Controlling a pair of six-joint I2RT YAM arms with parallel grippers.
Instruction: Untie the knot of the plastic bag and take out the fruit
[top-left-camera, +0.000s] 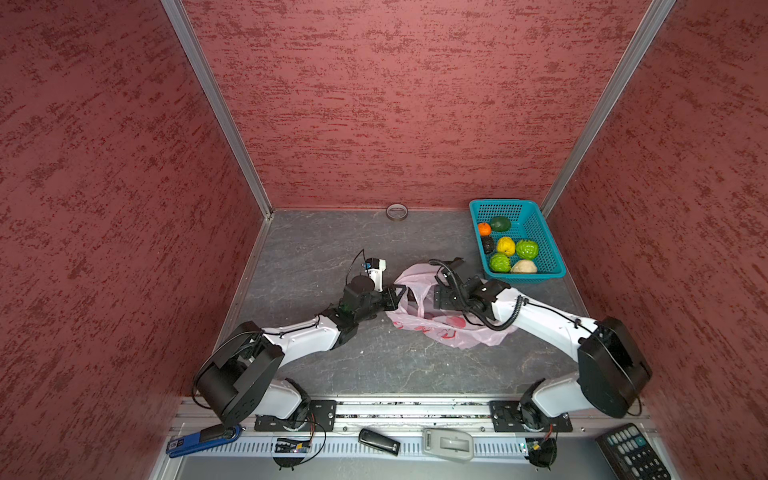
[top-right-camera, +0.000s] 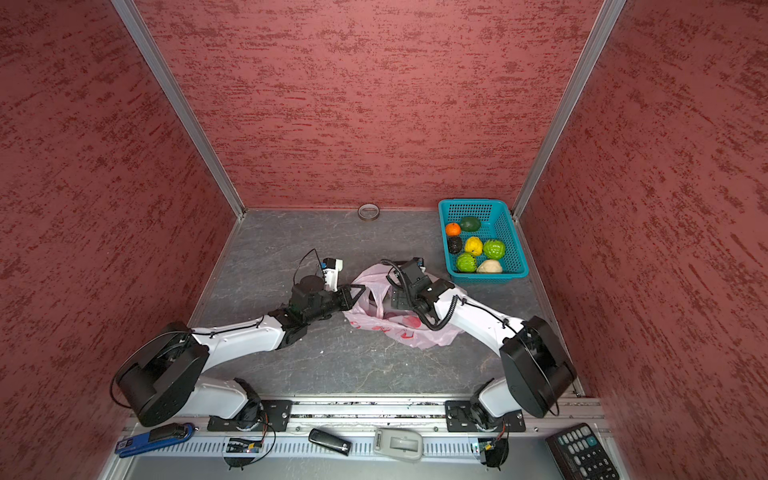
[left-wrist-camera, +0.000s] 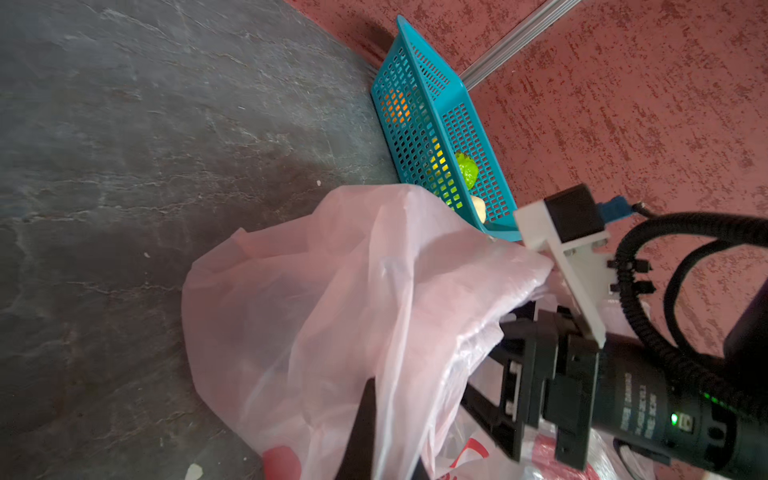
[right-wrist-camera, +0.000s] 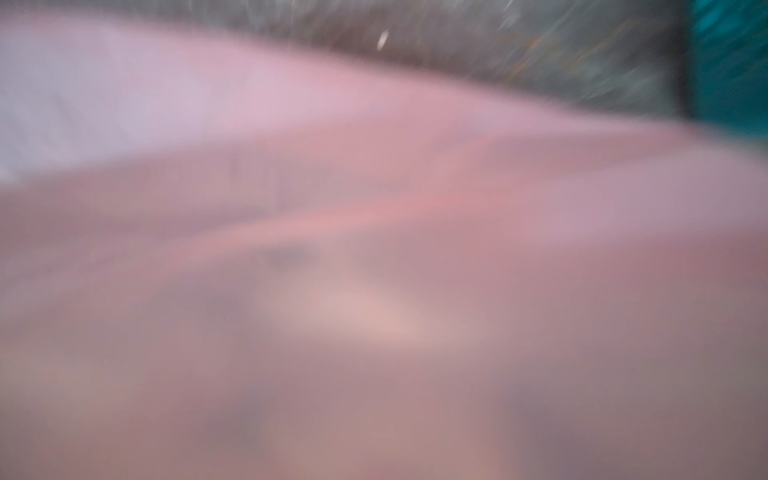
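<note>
The pale pink plastic bag lies crumpled mid-table, its mouth gaping toward the left. My left gripper is shut on a fold of the bag's left rim. My right gripper reaches into the mouth from the right with its jaws spread, nothing seen between them. Blurred pink plastic fills the right wrist view. Several fruit lie in the teal basket. The knot is out of view.
The basket stands at the back right corner against the red walls. A tape roll rests at the back wall. On the front rail lie a blue tool, a black device, a grey device and a keypad.
</note>
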